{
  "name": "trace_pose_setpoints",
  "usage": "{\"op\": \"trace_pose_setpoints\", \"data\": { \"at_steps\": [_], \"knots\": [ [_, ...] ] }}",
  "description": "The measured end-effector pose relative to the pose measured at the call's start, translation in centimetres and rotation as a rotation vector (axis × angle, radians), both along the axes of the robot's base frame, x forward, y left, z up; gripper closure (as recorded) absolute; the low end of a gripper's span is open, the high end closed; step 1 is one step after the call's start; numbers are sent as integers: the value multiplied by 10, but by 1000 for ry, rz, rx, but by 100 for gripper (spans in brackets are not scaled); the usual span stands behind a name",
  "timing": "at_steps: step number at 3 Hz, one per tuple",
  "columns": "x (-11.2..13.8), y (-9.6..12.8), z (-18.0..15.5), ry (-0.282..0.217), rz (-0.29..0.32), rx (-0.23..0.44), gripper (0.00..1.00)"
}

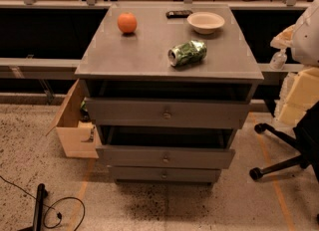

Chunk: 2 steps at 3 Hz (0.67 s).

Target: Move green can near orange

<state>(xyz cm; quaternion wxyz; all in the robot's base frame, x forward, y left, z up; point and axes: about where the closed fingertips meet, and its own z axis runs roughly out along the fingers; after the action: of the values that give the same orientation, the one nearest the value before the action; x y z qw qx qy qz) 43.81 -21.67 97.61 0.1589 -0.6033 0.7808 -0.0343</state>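
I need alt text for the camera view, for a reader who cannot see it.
A green can lies on its side on top of a grey drawer cabinet, toward the front right, apart from the orange at the back left. A white bowl sits behind the can. The gripper is in view at the right edge.

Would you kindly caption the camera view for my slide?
Green can lying on its side on a grey drawer cabinet, apart from the orange and bowl; gripper in view at the right edge.

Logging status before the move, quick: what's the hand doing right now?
Hand: state cannot be told. Green can lies ungrasped on the cabinet top.
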Motion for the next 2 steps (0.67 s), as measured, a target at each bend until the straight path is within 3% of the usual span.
{"op": "trace_pose_setpoints", "data": {
  "at_steps": [1,2],
  "knots": [
    [0,0,0,0,0,0,0],
    [25,-1,-1,2,39,-36,0]
  ]
}}
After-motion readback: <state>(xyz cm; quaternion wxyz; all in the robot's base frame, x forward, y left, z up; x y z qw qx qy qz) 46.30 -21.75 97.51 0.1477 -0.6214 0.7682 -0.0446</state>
